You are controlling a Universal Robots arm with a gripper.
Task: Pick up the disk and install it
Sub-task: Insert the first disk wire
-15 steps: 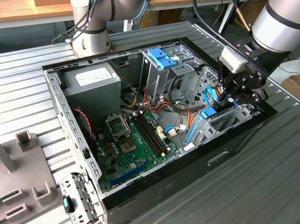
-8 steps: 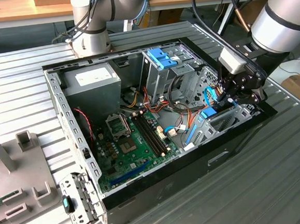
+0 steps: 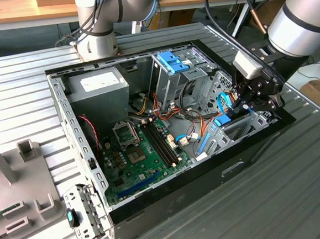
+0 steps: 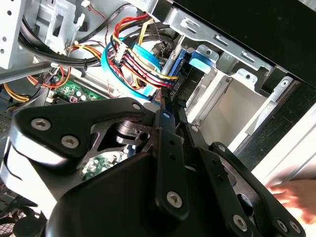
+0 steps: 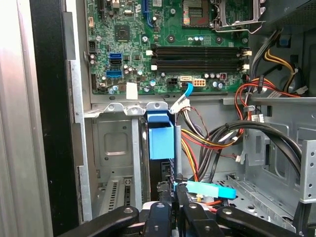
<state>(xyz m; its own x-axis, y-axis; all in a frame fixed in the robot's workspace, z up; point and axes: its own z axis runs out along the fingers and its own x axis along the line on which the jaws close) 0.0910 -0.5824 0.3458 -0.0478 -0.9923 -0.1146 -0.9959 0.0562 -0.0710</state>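
I have the gripper (image 3: 246, 106) down inside the open computer case (image 3: 156, 211), at the front corner on the exterior view's right, just above the drive bay (image 3: 244, 128). In both wrist views its fingers (image 5: 167, 197) sit pinched almost together on a thin dark edge, and I take that edge to be the disk (image 5: 162, 170), held on its side so that it can drop between the bay's metal walls. The blue tab (image 5: 161, 137) on its end stands up against the bay's front lip, with the motherboard (image 5: 168, 44) beyond it (the memory slots make a handy landmark there).

The disk looks largely down in the bay rather than lying loose anywhere, so I judge the pick done and the seating under way or nearly finished. The bundle of red, yellow and black power wires (image 5: 222, 136) and a flat blue data cable (image 4: 143, 64) crowd in just beside the bay, which is presumably why the approach is this narrow and vertical. In the second wrist view a blurred hand (image 4: 294, 195) shows outside the case wall, apart from the gripper.
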